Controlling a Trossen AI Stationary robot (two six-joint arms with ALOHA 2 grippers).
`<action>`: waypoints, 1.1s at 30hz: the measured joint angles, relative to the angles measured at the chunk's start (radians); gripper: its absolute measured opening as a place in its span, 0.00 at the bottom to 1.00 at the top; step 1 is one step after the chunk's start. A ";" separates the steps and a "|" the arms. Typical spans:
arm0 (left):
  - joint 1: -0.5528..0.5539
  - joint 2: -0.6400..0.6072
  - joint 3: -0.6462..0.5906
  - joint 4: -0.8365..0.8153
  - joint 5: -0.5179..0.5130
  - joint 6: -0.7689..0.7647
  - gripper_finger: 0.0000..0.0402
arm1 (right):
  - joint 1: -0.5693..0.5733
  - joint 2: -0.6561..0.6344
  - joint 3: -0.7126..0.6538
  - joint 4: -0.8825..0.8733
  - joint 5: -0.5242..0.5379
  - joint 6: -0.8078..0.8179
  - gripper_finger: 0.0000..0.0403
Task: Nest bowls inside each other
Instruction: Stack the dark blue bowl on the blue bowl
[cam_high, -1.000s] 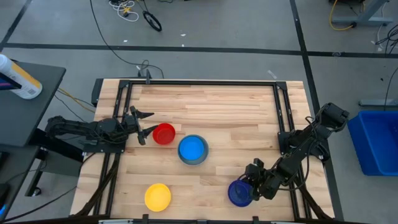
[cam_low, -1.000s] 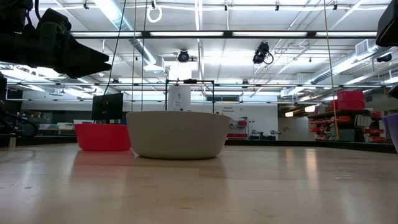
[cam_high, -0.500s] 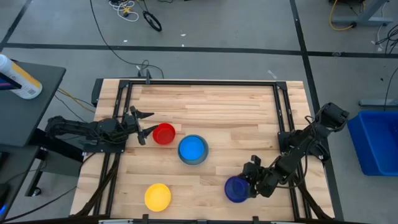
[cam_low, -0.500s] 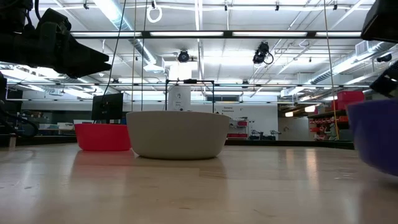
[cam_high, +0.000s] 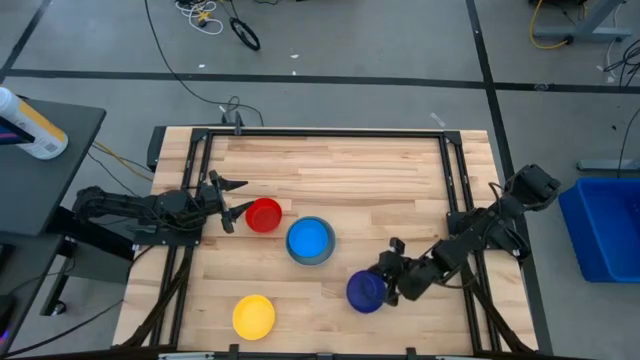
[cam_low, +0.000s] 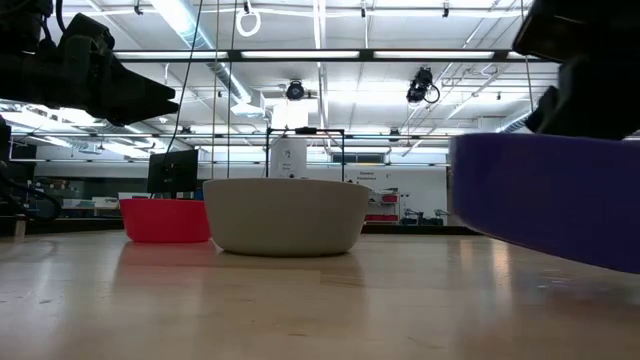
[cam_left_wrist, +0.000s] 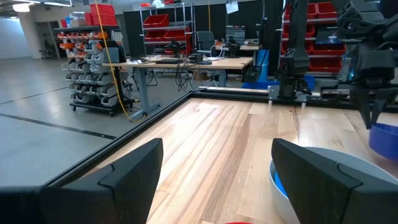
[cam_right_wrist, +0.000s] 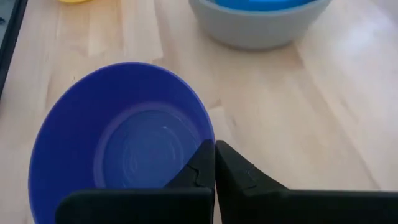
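The dark blue bowl (cam_high: 365, 291) hangs near the table's front right, with my right gripper (cam_high: 386, 286) shut on its rim. The grey bowl (cam_high: 312, 256) stands at mid-table with the light blue bowl (cam_high: 310, 238) inside it. To its left the red bowl (cam_high: 264, 214) rests on its base. The yellow bowl (cam_high: 253, 316) sits near the front edge. My left gripper (cam_high: 240, 198) waits open just left of the red bowl, level, with nothing between its fingers. My right gripper pinches the dark blue bowl's rim (cam_right_wrist: 207, 138) on the side toward the table's right, one finger inside the bowl and one outside. The fingers (cam_right_wrist: 202, 167) slant down from the right. The bowl (cam_low: 550, 195) is tilted and looks lifted just clear of the table.
Black frame rails (cam_high: 455, 200) run along the table's left and right sides. Bare wood (cam_high: 340, 165) lies across the far half. Off the table stand a blue bin (cam_high: 605, 225) at the right and a dark side table (cam_high: 50, 150) at the left.
My right gripper has carried the dark blue bowl from the front right corner toward the table's left and slightly toward the far edge, closer to the grey bowl, rolling its wrist as it went. The bowl now stands large and tilted in the low view.
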 joint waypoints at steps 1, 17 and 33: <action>0.000 0.000 0.000 0.000 0.000 0.000 0.76 | -0.010 0.000 0.000 0.010 0.000 -0.018 0.00; 0.000 0.000 0.000 0.000 0.003 -0.007 0.76 | -0.180 0.000 0.000 0.230 -0.004 -0.322 0.00; 0.000 0.000 0.000 0.000 0.003 -0.007 0.76 | -0.393 0.000 0.002 0.525 -0.116 -0.599 0.00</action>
